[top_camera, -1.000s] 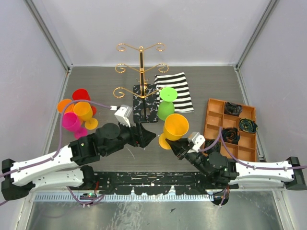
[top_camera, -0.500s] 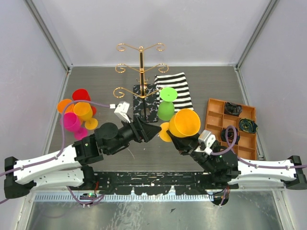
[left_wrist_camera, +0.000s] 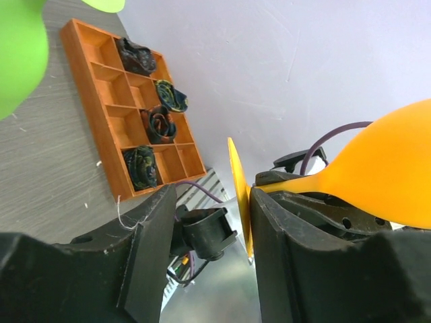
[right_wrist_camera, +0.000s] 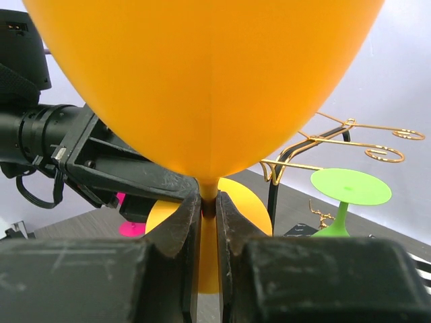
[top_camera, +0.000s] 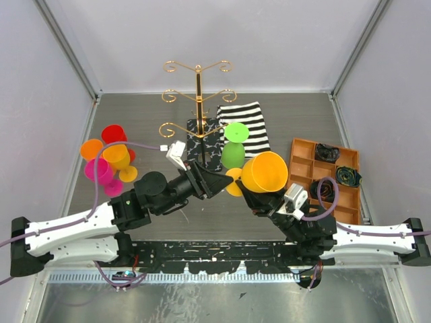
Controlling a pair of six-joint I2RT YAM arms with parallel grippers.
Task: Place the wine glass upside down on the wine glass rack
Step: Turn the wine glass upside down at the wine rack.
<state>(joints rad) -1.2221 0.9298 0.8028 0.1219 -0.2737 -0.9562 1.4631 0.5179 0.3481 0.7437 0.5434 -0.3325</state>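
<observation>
The right gripper (right_wrist_camera: 209, 202) is clenched on the stem of the orange glass (top_camera: 266, 171), holding it off the table with its bowl tipped up toward the right. The left gripper (left_wrist_camera: 214, 196) stands with its jaws apart around the glass's foot (left_wrist_camera: 238, 195) (the disc is edge-on, close by 1 finger, with a clear gap to the other). The gold rack (top_camera: 198, 87) stands behind them, apart from the glass, and a green glass (top_camera: 234, 153) sits between.

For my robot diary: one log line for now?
right gripper: pinching orange wine glass stem | left gripper: open around its foot
</observation>
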